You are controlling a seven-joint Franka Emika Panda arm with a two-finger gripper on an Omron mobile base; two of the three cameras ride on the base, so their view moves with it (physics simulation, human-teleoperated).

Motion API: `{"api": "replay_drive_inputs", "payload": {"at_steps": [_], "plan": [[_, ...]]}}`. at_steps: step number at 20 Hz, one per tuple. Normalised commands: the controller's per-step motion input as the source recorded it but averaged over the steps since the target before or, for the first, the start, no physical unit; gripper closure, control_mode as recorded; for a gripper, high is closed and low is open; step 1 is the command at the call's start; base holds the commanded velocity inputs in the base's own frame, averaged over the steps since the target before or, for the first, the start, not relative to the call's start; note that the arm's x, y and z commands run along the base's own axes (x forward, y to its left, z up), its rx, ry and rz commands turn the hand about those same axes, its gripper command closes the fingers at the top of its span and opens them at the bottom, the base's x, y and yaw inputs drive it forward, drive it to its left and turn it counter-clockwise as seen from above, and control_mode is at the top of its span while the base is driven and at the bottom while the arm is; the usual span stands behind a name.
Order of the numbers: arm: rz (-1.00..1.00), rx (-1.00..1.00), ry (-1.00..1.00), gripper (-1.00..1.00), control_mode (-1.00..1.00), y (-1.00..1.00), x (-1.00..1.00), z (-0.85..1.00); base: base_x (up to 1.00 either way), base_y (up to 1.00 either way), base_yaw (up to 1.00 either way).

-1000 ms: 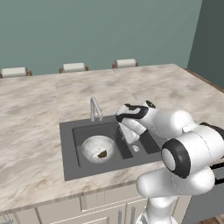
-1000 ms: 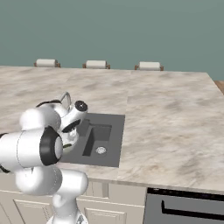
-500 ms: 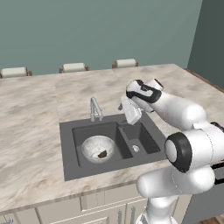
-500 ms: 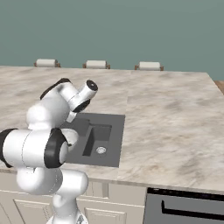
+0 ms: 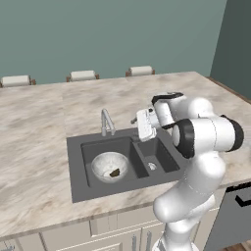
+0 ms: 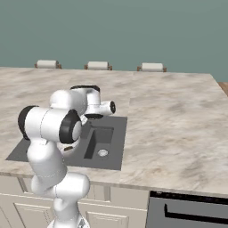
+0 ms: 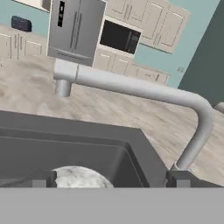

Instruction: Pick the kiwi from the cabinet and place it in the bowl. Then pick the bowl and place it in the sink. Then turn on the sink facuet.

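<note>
A white robot arm reaches over a dark grey sink (image 5: 78,162) set into a marbled stone counter (image 5: 34,127) in a simulated kitchen. The speckled whitish bowl (image 5: 109,165) sits in the sink's larger left basin, and the kiwi (image 5: 115,172), a small dark brown fruit, lies inside the bowl, toward its near right side.

The gripper (image 5: 145,124) hangs above the back edge of the sink, over the divider between the two basins and just right of the sink facuet (image 5: 106,121). Its jaws are spread wide and hold nothing; in the hand view the two dark finger tips (image 7: 43,178) stand far apart at the lower left and lower right, with open space between them.

From the hand camera, the faucet (image 7: 140,89) stretches across the frame as a pale grey tube, its spout end pointing down at the upper left and its stem bending down to the counter at the right, close to the right finger tip. Below it, the rim of the bowl (image 7: 78,177) shows between the finger tips, inside the dark basin.

In the right base view the arm's shoulder and elbow cover most of the left basin, leaving the smaller right basin with its drain (image 6: 103,152) in sight. Three pale chair backs (image 5: 82,75) line the far edge of the counter, against a teal wall (image 5: 112,34).
</note>
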Motion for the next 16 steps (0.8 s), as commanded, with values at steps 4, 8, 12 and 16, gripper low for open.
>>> {"api": "replay_drive_inputs", "payload": {"at_steps": [4, 8, 12, 16], "plan": [[-0.09, 0.07, -0.01, -1.00, -1.00, 0.52, 0.61, 0.02, 0.00, 0.00, 0.00], [-0.05, 0.03, 0.09, -1.00, -1.00, 0.27, 0.69, 0.06, 0.00, 0.00, 0.00], [-0.02, 0.04, 0.15, -1.00, -1.00, 0.01, 0.59, 0.00, 0.00, 0.00, 0.00], [0.00, 0.08, 0.15, -1.00, -1.00, 0.00, 0.54, -0.01, 0.00, 0.00, 0.00]]}}
